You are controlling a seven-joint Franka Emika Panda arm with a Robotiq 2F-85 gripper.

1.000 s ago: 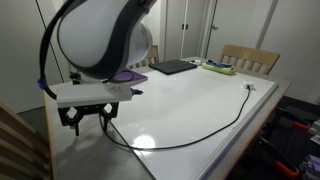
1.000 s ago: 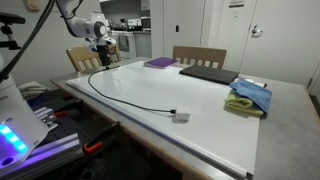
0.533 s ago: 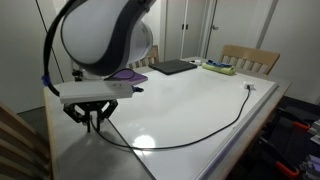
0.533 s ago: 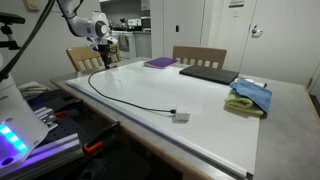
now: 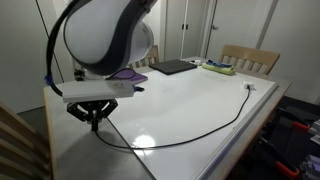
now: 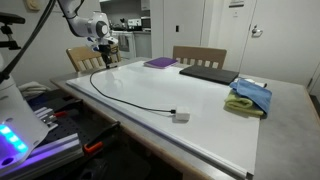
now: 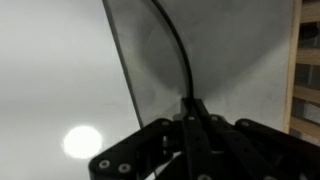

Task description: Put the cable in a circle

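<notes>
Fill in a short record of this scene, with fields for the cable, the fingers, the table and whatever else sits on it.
cable: black, lying in one long open curve on the table, not a circle
fingers: shut on the cable
free plug end: resting on the table, apart from the fingers
table: white top
other items: purple flat object, dark flat object, blue and green cloths

The gripper [image 7: 190, 108] pinches the black cable [image 7: 176, 50], which curves away from it.
</notes>
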